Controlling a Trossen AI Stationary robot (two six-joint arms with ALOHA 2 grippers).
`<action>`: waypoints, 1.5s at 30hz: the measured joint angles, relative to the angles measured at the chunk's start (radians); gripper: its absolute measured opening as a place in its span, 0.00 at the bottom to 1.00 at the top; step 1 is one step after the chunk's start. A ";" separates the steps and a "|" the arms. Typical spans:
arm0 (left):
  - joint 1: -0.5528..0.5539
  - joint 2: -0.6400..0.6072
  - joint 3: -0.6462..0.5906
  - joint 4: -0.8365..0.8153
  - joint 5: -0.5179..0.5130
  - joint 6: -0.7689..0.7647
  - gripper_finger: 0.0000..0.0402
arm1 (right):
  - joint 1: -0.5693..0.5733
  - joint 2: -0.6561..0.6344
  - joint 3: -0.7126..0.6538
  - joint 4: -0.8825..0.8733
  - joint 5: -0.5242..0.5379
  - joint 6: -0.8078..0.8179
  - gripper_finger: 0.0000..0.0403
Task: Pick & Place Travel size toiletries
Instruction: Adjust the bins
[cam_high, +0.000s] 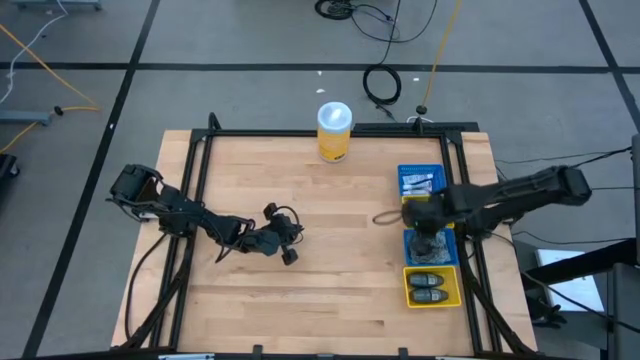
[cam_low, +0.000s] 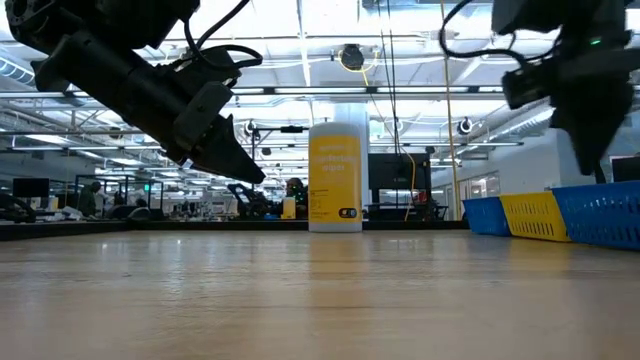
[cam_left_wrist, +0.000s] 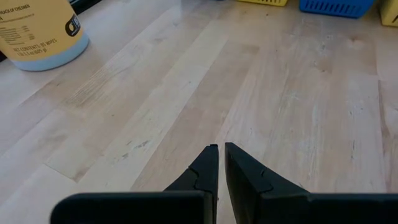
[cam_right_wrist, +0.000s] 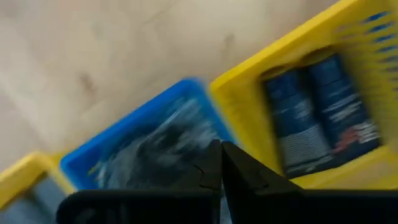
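Yellow canister (cam_high: 334, 131), apparently wipes, on table (cam_high: 300, 290)

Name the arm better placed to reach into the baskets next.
Right. The right gripper hangs directly over the blue basket beside the yellow basket, while the left gripper hovers mid-table, apart from them.

Canister (cam_high: 334, 130) stands at the tabletop's (cam_high: 300, 290) far edge; bins (cam_high: 432, 286) line its right side, toiletries (cam_high: 429, 289) in them.

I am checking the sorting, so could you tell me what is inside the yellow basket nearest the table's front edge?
The yellow basket holds two dark oblong toiletries lying side by side. The right gripper hangs over the neighbouring blue basket, covering part of its contents.
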 joint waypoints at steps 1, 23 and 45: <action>0.000 0.000 0.000 0.000 0.000 -0.001 0.08 | 0.032 0.005 -0.004 0.005 -0.010 0.016 0.00; 0.000 0.000 0.000 -0.016 0.001 -0.011 0.08 | 0.100 0.147 -0.010 0.114 0.025 -0.017 0.00; 0.000 0.000 0.000 -0.018 0.001 -0.014 0.08 | 0.215 0.029 0.064 0.147 0.064 0.026 0.00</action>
